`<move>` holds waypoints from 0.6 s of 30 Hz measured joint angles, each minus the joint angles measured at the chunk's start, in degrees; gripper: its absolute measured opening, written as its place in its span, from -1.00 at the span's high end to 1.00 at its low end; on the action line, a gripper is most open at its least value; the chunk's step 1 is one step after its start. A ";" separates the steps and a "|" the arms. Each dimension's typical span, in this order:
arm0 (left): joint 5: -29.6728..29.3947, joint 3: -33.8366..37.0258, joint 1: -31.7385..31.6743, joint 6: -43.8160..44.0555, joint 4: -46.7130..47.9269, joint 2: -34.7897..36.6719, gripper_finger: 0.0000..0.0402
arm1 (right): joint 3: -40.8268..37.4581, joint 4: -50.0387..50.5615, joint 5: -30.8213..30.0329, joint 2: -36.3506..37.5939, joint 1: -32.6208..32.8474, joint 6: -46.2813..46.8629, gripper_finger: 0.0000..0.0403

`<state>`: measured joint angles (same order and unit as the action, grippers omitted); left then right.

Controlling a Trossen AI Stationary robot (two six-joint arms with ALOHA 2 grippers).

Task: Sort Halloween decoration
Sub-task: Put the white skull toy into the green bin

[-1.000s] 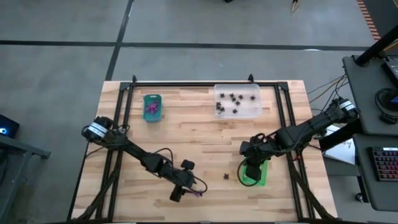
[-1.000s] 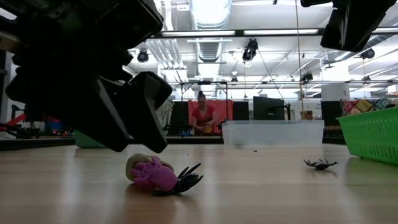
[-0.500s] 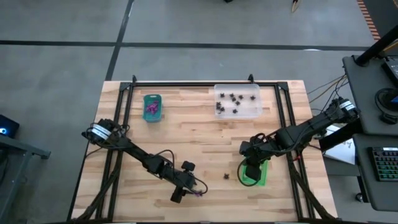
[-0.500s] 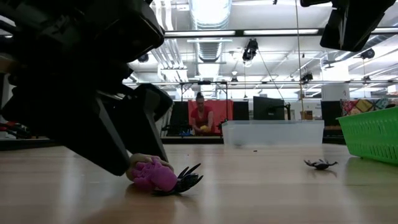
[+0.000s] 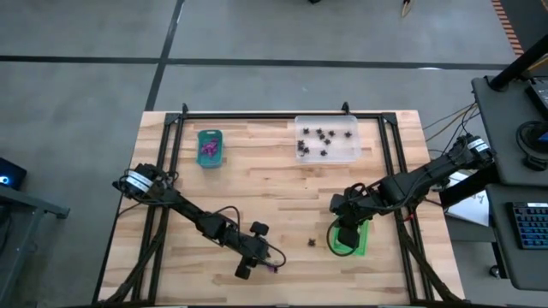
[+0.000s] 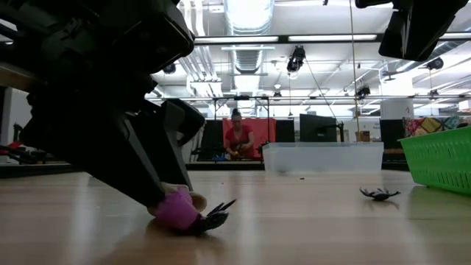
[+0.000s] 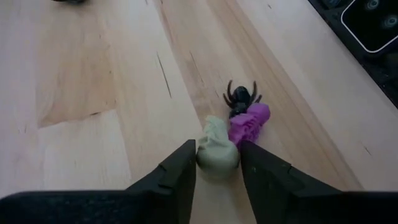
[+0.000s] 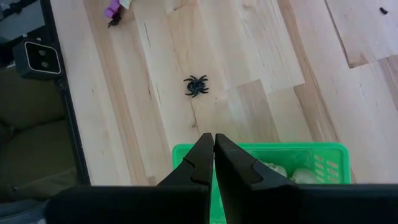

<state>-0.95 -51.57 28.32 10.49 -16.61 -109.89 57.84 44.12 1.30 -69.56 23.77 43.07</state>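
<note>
the left gripper (image 5: 246,272) sits near the table's (image 5: 257,180) front edge beside a purple trinket (image 5: 272,268); the right gripper (image 5: 344,233) hangs over the green tray (image 5: 360,244).

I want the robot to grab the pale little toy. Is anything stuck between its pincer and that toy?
No. The left pincer already has the pale cream-green trinket right between its fingers on the table. A purple trinket lies against the pale one on its far side, with a black spider just beyond, but neither blocks the fingers.

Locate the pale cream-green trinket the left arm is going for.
The pale cream-green trinket sits between the left pincer fingers at the table's front edge, left of centre in the high view, touching the purple trinket beside the black spider.
</note>
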 joint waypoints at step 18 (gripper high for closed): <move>-0.21 0.00 -0.61 0.10 0.92 1.33 0.60 | 0.00 -0.09 -1.82 0.00 1.90 0.01 0.96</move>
<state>-1.16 -51.57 27.71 10.58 -15.69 -108.56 57.84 44.03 -0.52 -69.56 25.67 43.08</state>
